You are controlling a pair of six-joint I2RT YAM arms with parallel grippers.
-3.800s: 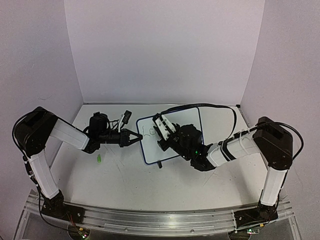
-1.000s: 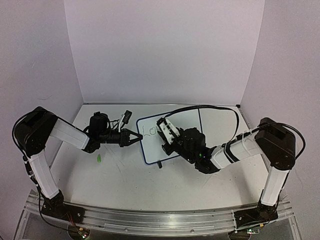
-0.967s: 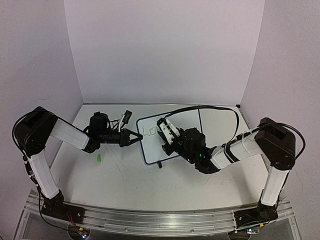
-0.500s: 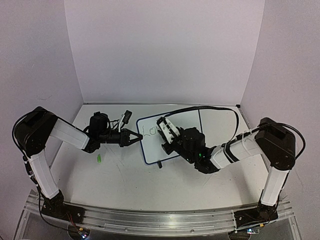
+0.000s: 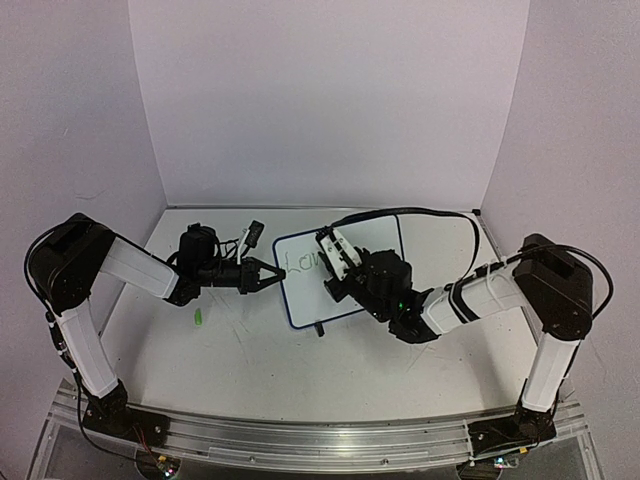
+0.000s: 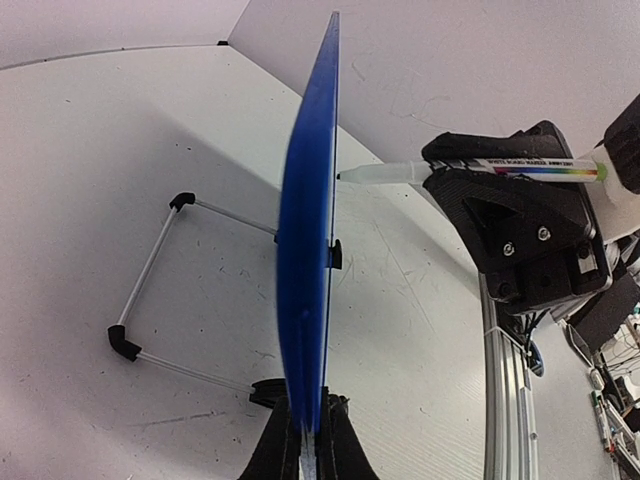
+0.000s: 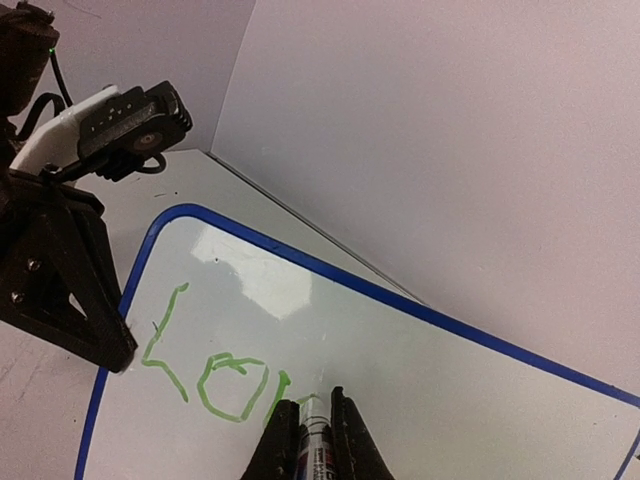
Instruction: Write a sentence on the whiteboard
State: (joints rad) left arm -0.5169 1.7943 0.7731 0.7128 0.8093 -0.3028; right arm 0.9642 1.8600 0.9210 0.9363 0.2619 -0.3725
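The whiteboard [image 5: 380, 245] stands tilted mid-table, white with a blue rim. In the left wrist view it is edge-on [image 6: 308, 260]; in the right wrist view its face [image 7: 430, 380] shows in the lower part of the frame. My left gripper [image 5: 268, 276] [image 6: 308, 440] is shut on the board's left edge. My right gripper [image 5: 333, 262] [image 7: 315, 425] is shut on a marker [image 7: 316, 440] whose tip touches the board. The marker [image 6: 470, 171] also shows in the left wrist view. The sentence [image 7: 205, 365] so written reads "Lo" plus part of a third letter in green [image 5: 300, 262].
A small green marker cap [image 5: 198, 318] lies on the table near the left arm. A wire stand with black corners [image 6: 150, 300] sits behind the board. White walls enclose the table on three sides. An aluminium rail [image 5: 320, 440] runs along the near edge.
My right gripper has shifted slightly up and right along the board with the marker, extending the green writing past "Lo". The left arm has not moved.
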